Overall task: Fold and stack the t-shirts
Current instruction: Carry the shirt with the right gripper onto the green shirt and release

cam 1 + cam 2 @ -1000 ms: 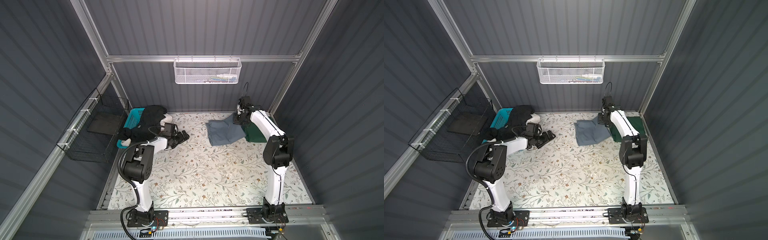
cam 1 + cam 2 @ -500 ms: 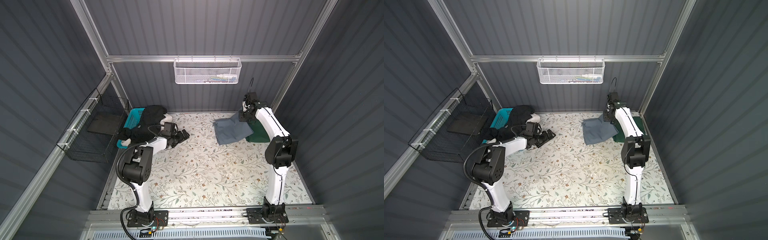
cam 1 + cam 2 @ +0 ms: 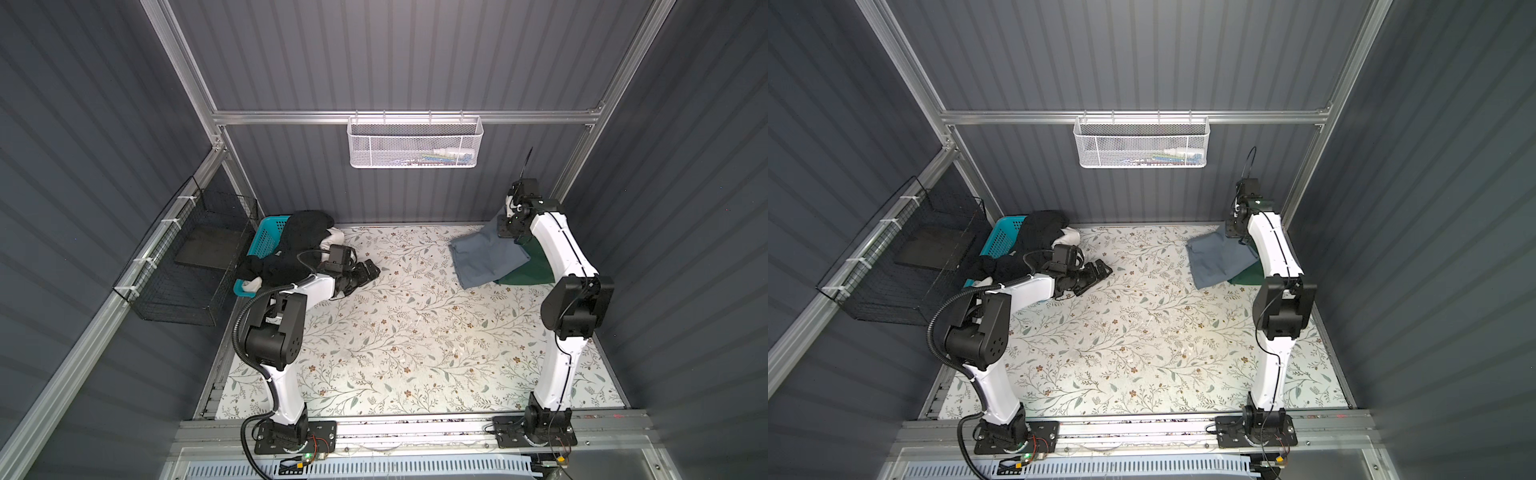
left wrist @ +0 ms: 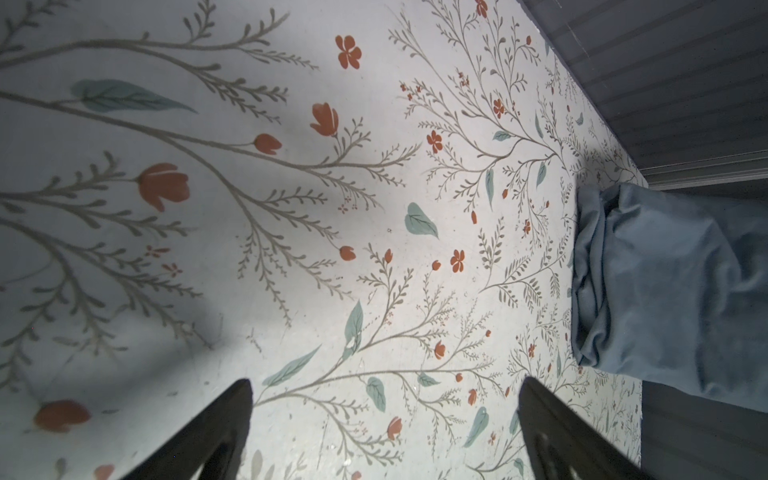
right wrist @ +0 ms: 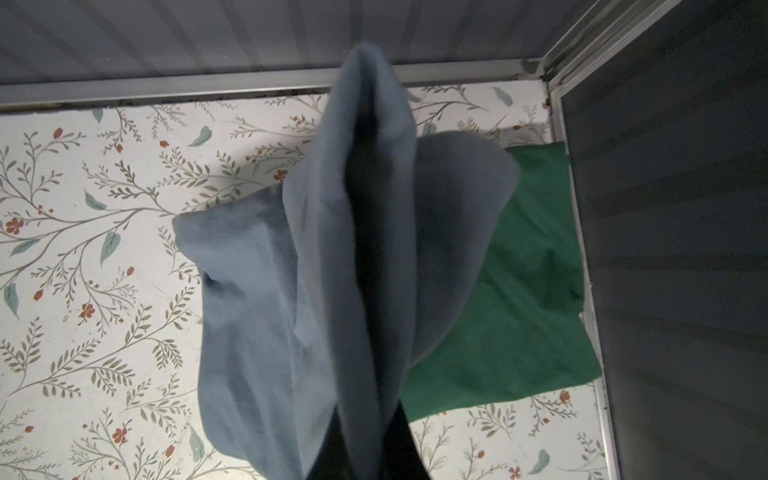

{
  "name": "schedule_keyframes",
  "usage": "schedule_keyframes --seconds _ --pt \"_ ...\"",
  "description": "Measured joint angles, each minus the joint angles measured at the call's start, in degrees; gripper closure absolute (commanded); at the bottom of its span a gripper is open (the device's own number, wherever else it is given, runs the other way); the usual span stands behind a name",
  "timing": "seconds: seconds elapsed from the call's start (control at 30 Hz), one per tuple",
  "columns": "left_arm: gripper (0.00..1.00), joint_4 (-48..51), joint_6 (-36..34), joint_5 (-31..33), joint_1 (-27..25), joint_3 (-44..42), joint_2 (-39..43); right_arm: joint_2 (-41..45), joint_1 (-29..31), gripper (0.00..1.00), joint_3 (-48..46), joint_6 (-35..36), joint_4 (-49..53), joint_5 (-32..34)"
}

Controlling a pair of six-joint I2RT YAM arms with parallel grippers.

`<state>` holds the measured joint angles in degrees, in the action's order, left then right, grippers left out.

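Right fingers (image 5: 399, 453) gripping blue-grey t-shirt (image 3: 484, 259), hanging (partly)

The right gripper (image 3: 506, 224) now sits higher and farther right, and the blue-grey t-shirt (image 3: 482, 257) it lifts overlaps the dark green t-shirt (image 3: 534, 272) more.

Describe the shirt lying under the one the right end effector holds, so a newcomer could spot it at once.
Look to the far right corner of the floral table. A folded dark green t-shirt lies flat there, partly under the slate blue-grey t-shirt pinched up by the right end effector. It is the only green cloth; the black t-shirts are heaped at the turquoise basket opposite.
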<state>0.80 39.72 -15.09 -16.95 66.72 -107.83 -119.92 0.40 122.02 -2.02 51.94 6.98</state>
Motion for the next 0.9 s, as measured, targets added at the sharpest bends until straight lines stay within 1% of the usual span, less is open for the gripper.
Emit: schedule_keyframes --seconds 0.17,0.57,0.9 --pt "0.0 0.02 0.0 0.0 0.0 0.0 0.0 0.31 -2.05 1.0 1.81 0.9 -0.02 0.13" --pt "0.0 0.2 0.0 0.0 -0.37 0.0 0.0 0.31 -5.68 1.0 2.23 2.25 0.0 0.04" --pt "0.0 0.92 0.0 0.02 -0.81 0.02 -0.02 0.52 -7.32 1.0 3.56 2.51 0.0 0.24"
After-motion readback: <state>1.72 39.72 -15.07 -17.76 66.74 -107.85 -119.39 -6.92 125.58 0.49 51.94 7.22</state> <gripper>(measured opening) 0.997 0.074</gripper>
